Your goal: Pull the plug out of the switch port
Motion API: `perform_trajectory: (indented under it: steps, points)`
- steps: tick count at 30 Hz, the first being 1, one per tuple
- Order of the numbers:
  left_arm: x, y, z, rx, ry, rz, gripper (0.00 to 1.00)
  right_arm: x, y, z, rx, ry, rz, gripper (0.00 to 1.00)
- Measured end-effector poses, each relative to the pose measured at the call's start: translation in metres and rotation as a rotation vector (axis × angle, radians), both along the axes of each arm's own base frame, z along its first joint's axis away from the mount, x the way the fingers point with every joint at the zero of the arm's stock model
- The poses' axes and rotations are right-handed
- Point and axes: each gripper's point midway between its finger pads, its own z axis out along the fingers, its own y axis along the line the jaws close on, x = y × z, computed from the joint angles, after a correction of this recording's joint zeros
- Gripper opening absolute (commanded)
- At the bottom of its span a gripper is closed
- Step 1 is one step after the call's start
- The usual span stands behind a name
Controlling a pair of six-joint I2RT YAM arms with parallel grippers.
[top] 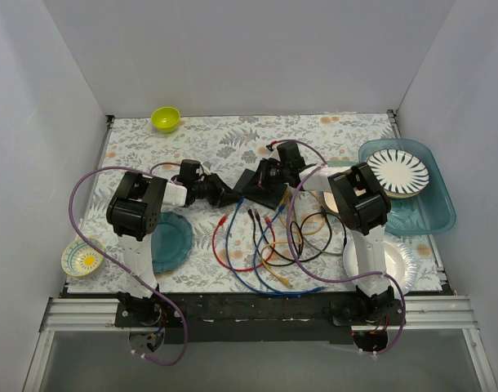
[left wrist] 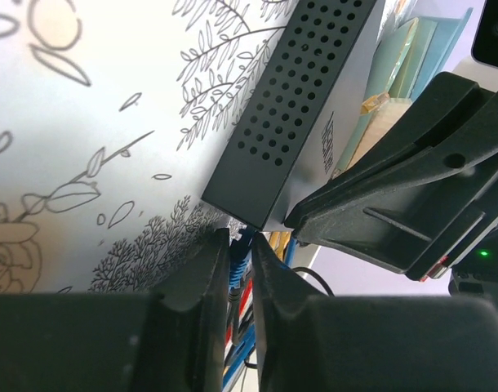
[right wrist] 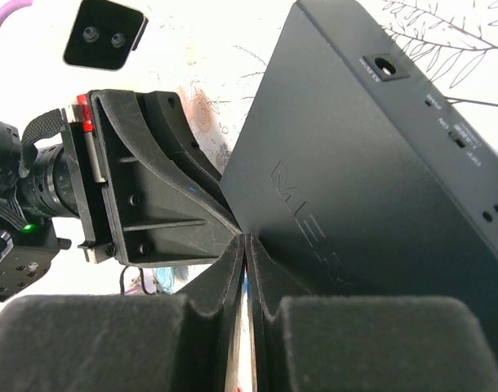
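The switch (top: pixel 260 187) is a flat dark box in the middle of the table; it also shows in the left wrist view (left wrist: pixel 298 106) and the right wrist view (right wrist: pixel 355 180). My left gripper (top: pixel 226 194) (left wrist: pixel 240 235) is at the switch's near-left corner, shut on a blue plug (left wrist: pixel 237 265) that sits at the socket edge. My right gripper (top: pixel 271 176) (right wrist: pixel 247 245) is shut, its tips resting against the switch's top edge right beside the left gripper's fingers (right wrist: pixel 159 204). The sockets themselves are hidden.
Loose coloured cables (top: pixel 265 245) lie in front of the switch. A teal plate (top: pixel 169 241) and a small flowered bowl (top: pixel 82 258) are at left, a green bowl (top: pixel 166 119) at the back. A teal tray (top: pixel 429 214) with a striped plate (top: pixel 397 171) and a white plate (top: pixel 396 263) are at right.
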Motion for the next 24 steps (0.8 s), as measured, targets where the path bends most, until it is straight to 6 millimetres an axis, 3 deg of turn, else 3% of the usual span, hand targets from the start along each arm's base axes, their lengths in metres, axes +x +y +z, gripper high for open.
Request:
perform_trajectory:
  steps: [10, 19, 24]
  points:
    - [0.001, -0.001, 0.000, 0.009, -0.010, -0.011, 0.00, 0.000, -0.002, 0.000, -0.016, -0.015, -0.013, 0.11]
    - [0.001, -0.001, 0.000, 0.011, -0.013, -0.014, 0.00, -0.005, -0.022, 0.002, -0.164, -0.103, -0.037, 0.11]
    - [0.001, -0.001, 0.000, 0.012, -0.014, -0.016, 0.00, -0.009, -0.023, 0.001, -0.193, -0.111, -0.028, 0.11]
